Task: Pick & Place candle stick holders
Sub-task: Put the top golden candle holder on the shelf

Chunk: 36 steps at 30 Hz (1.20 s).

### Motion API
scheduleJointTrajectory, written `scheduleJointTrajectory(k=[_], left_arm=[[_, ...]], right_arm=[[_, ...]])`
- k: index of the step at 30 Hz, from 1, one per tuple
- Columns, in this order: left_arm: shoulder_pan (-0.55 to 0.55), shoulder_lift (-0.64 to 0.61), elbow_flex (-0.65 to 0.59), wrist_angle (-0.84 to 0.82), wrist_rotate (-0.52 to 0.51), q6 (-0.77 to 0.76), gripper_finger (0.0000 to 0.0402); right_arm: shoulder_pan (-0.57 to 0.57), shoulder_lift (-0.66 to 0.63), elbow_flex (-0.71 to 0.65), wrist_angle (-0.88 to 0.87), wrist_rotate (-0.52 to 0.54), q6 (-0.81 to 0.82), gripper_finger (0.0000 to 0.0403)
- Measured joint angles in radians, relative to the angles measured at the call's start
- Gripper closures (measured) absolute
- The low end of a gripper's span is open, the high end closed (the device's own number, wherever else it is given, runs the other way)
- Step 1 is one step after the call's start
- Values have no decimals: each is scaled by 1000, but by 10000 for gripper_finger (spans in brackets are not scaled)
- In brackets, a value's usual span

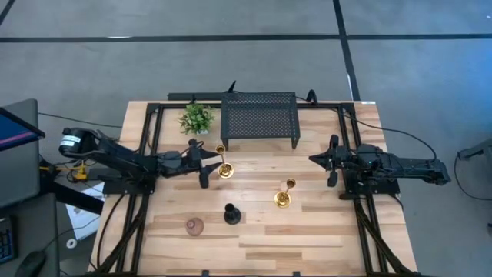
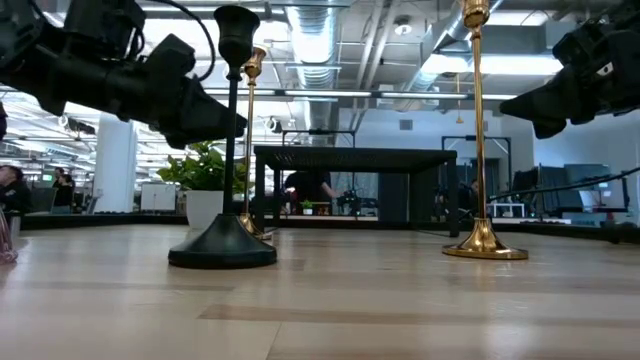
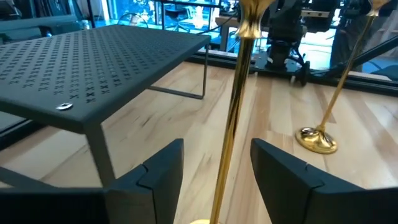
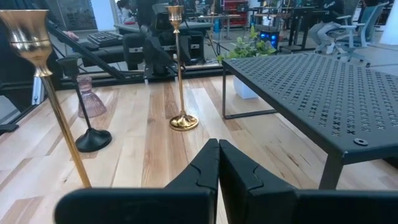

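Observation:
One gold candle stick holder (image 1: 224, 168) stands upright on its round base in front of the black mesh stand. My left gripper (image 1: 207, 165) is open, its fingers on either side of the holder's thin stem (image 3: 232, 124) without touching it. A second gold holder (image 1: 283, 198) stands mid-table and also shows in the left wrist view (image 3: 318, 139). A short black stemmed holder (image 1: 231, 213) and a squat pinkish holder (image 1: 194, 225) stand nearer the front edge. My right gripper (image 1: 331, 161) is shut and empty at the table's right side, and shows in its own wrist view (image 4: 218, 163).
The black mesh metal stand (image 1: 259, 115) sits at the far middle, with a small green potted plant (image 1: 197, 118) to its left. Black frame rails (image 1: 146, 146) run along both sides of the table. Bare wood lies at the front right (image 1: 323, 238).

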Motion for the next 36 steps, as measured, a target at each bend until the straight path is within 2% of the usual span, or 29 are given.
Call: scheduleJointTrajectory(k=[6, 17, 29, 36], left_arm=[[1, 79, 52, 2, 0, 1, 215], [0, 89, 55, 3, 0, -9, 222], [0, 88, 55, 3, 0, -32, 313], [0, 88, 55, 3, 0, -27, 346]], right_arm=[[0, 0, 0, 0, 40, 0, 403], [0, 0, 0, 0, 40, 0, 403], [0, 0, 0, 0, 40, 0, 403], [0, 0, 0, 1, 40, 0, 403]])
